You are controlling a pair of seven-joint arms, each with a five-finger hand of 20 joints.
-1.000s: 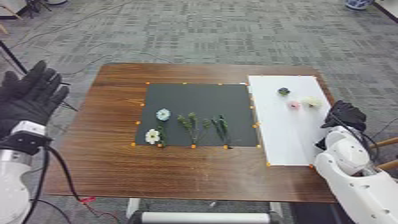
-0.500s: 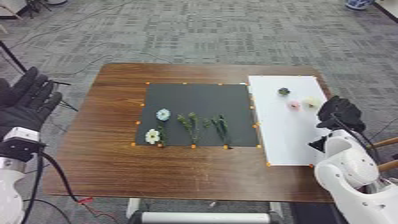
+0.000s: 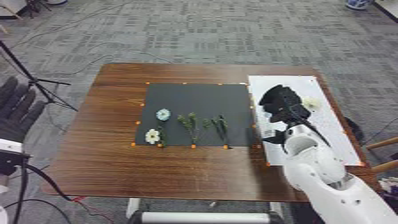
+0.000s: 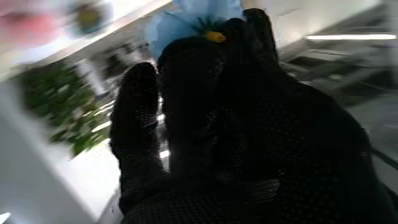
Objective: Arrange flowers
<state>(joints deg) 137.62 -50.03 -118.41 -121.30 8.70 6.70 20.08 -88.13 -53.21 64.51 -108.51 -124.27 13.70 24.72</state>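
Observation:
My right hand (image 3: 282, 100) is over the white sheet (image 3: 275, 82), its fingers partly curled, pointing away and to the left. In the right wrist view, a pale blue flower (image 4: 167, 31) with a yellow centre shows behind the fingertips of the right hand (image 4: 231, 115); whether they touch it is unclear. A cream flower (image 3: 310, 103) lies beside the hand. On the black mat (image 3: 195, 95) lie a pale blue flower (image 3: 163, 114), a white flower (image 3: 152, 136) and green stems (image 3: 191, 124). My left hand (image 3: 16, 110) stays open off the table's left side.
The white sheet lies along the right side of the brown table (image 3: 115, 170). Orange markers edge the sheet and mat. A black stand (image 3: 35, 80) is on the floor at the left, and a chair's wooden parts (image 3: 382, 145) are by the table's right side.
My right hand has moved left from the table's right edge, over the white sheet, covering the pink and dark flowers' places. My left hand has shifted outward to the left and slightly down.

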